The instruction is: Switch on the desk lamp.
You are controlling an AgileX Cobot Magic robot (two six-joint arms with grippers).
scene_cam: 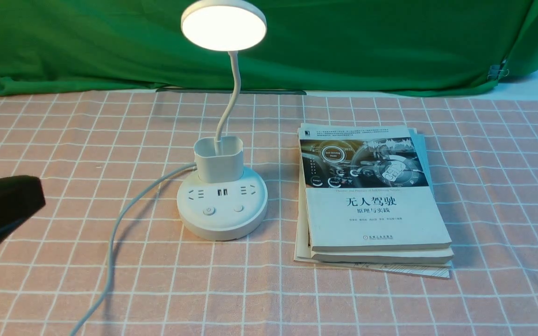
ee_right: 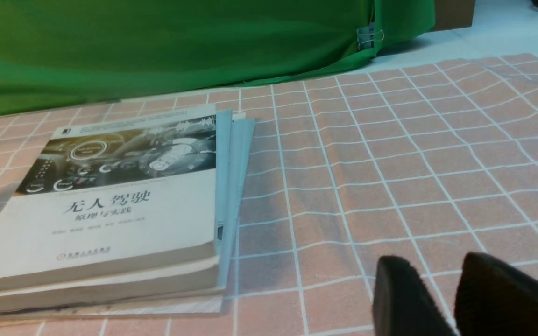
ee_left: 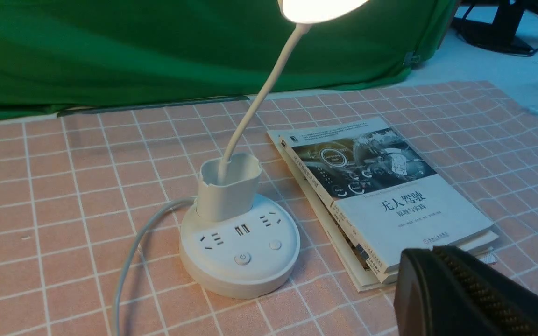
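The white desk lamp (scene_cam: 222, 205) stands left of centre on the checked cloth. Its round disc head (scene_cam: 223, 24) glows brightly, so the lamp is lit. Two round buttons (scene_cam: 209, 211) sit on the front of its base, below the sockets and the cup holder (scene_cam: 218, 158). Its white cord (scene_cam: 115, 233) runs off to the front left. My left gripper (scene_cam: 26, 193) hovers well left of the base, touching nothing; in the left wrist view (ee_left: 432, 254) its fingers are pressed together. My right gripper (ee_right: 437, 275) shows only in its wrist view, slightly open and empty over bare cloth.
A stack of books (scene_cam: 371, 196) lies right of the lamp, also seen in the left wrist view (ee_left: 385, 191) and the right wrist view (ee_right: 110, 200). A green cloth backdrop (scene_cam: 390, 42) hangs along the back edge.
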